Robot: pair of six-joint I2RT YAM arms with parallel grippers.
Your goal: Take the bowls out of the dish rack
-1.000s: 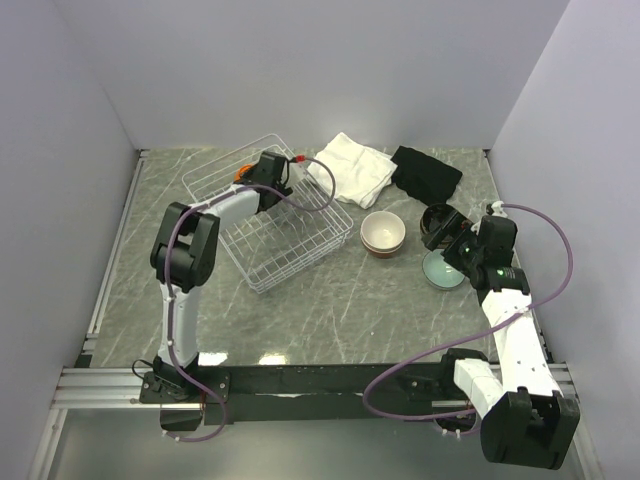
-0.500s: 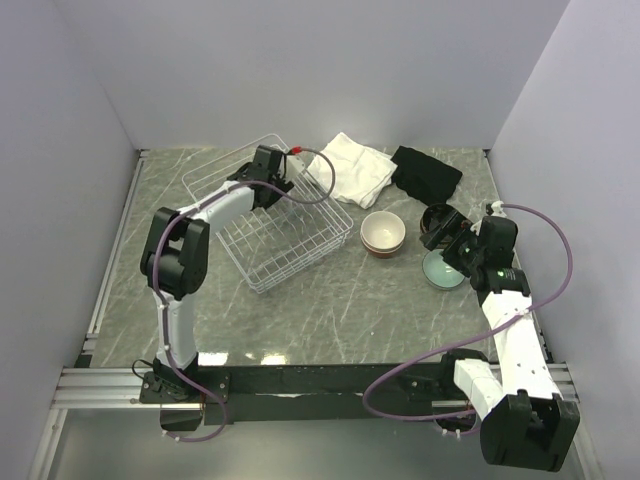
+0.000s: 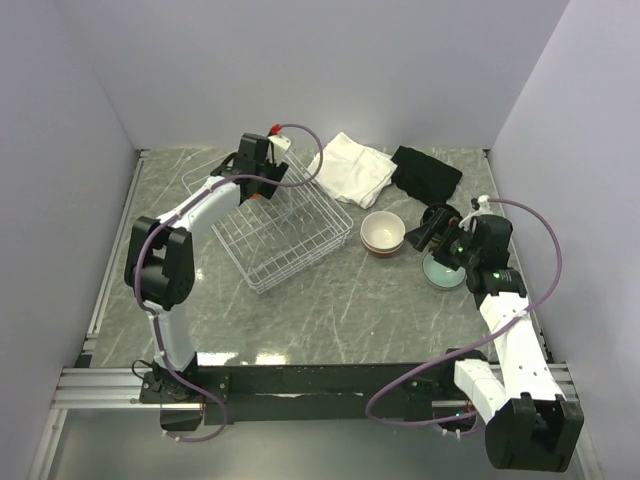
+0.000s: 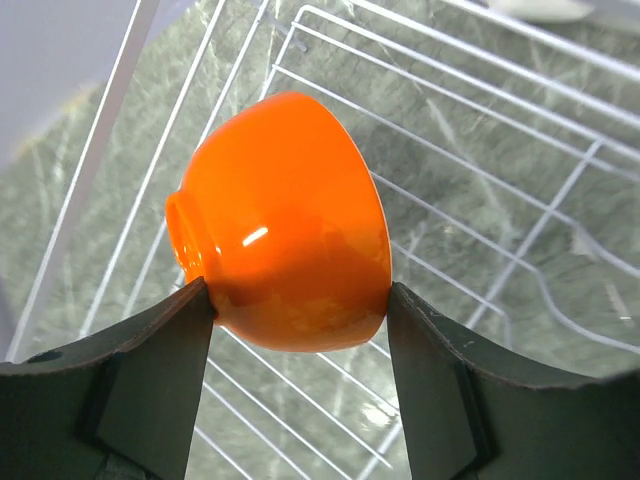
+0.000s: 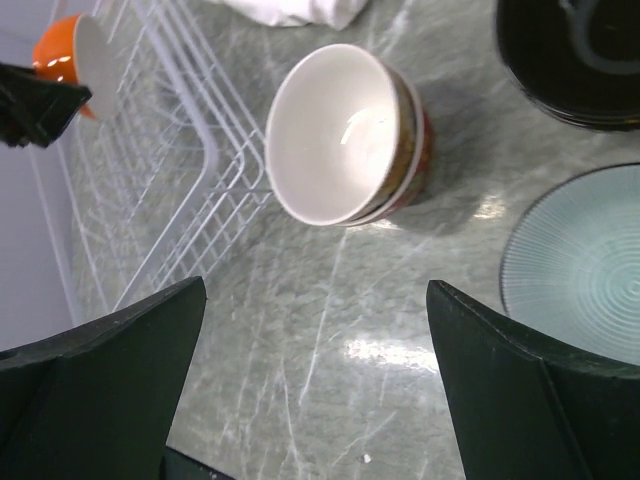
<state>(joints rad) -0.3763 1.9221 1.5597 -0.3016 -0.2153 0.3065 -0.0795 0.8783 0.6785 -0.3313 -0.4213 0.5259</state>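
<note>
The orange bowl (image 4: 285, 225) is up in the air over the far left part of the rack (image 3: 305, 260), tipped on its side, foot one way and open mouth the other; the left gripper (image 4: 300, 300) pinches it on two sides; the stack (image 3: 383, 233) of bowls sits on the table (image 3: 330, 310) off to the right, past the rack, so I think the bowl must go that way; the right gripper (image 5: 316, 290) hangs spread wide near the stack; a second ago the left gripper was lower, down in the rack
</note>
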